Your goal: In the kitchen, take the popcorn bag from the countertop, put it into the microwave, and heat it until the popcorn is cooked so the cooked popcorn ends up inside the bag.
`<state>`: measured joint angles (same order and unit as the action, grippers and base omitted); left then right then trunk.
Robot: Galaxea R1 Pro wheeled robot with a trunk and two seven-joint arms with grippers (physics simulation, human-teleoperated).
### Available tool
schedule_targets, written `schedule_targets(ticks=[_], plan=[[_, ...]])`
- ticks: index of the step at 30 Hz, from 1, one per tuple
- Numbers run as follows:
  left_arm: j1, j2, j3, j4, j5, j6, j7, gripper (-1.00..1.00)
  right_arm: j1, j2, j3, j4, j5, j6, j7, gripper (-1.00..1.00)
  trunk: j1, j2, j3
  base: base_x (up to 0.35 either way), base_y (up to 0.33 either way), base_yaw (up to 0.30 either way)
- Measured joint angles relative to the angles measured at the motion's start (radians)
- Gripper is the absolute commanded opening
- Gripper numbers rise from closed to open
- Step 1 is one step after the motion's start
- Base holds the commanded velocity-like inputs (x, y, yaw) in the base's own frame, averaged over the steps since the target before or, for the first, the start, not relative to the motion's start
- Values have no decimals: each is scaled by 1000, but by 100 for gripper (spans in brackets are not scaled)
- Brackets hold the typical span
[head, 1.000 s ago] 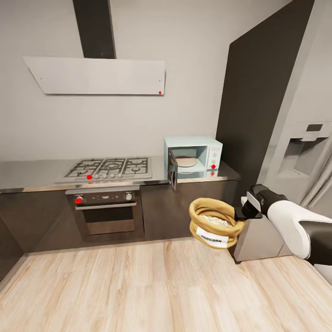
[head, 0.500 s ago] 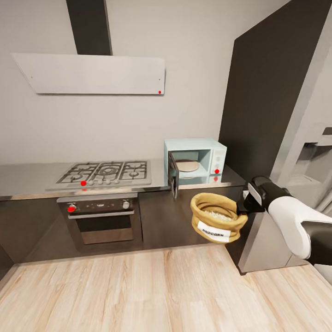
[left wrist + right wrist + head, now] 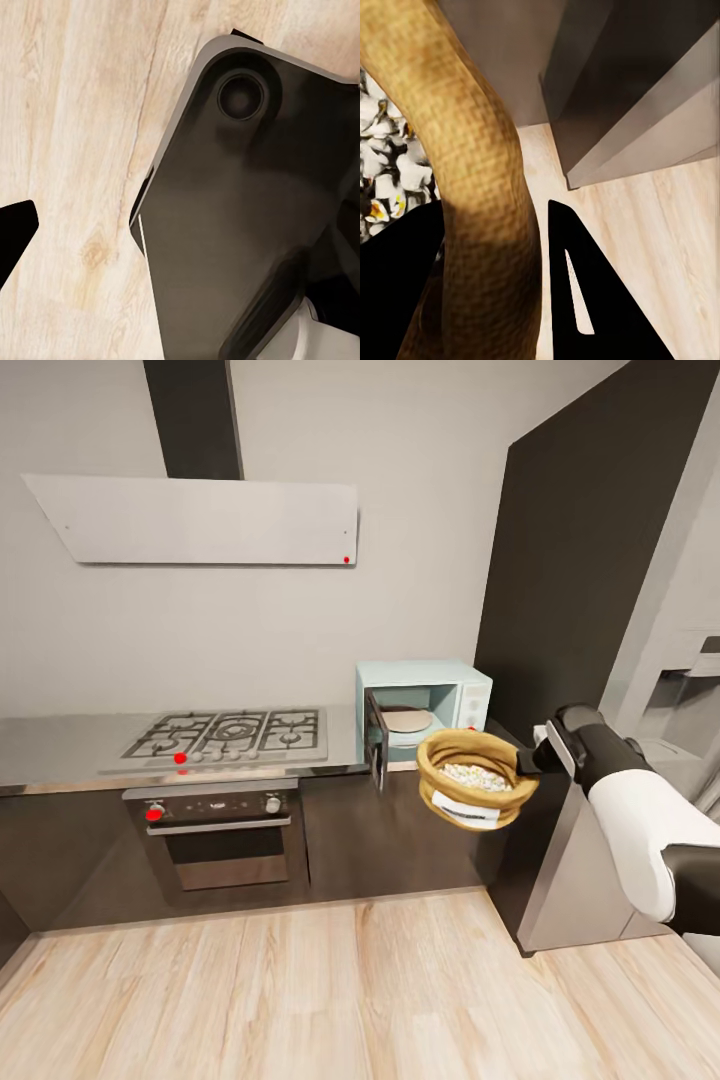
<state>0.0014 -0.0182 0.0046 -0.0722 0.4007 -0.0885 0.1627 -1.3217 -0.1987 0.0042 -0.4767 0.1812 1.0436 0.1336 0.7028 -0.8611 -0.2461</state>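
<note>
Right gripper (image 3: 530, 764) fingers clamped on the rolled rim of the popcorn bag (image 3: 470, 792), one on each side of it. Bag held in the air, tilted, just in front of the open microwave (image 3: 424, 705) on the surface (image 3: 60, 740); popcorn (image 3: 476, 775) visible inside. Left gripper fingers' state: cannot tell.

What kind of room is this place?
A home kitchen, most likely: a steel gas hob above a built-in oven, a range hood, and a small microwave on the countertop.
</note>
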Motion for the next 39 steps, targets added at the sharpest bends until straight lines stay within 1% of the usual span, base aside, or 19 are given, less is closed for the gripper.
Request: schedule_targets(ticks=[6,12,17,22,39], plan=[[0,0,0,0,0,0,0,100,1,3,2,-4,10,0,-4,-100,0,0,0,0,0,0],[0,0,0,0,0,0,0,100,2,4,3,-6,12,0,-4,-100,0,0,0,0,0,0],[0,-1,0,0,0,0,0,100,2,6,3,-26,13,0,-4,-100,0,0,0,20,0,0],[0,0,-5,0,-4,0,-1,100,2,6,4,-27,13,0,-4,-100,-1,0,0,249,0,0],[0,0,-1,0,-2,0,0,100,2,9,3,-27,11,0,-4,-100,-1,0,0,304,0,0]])
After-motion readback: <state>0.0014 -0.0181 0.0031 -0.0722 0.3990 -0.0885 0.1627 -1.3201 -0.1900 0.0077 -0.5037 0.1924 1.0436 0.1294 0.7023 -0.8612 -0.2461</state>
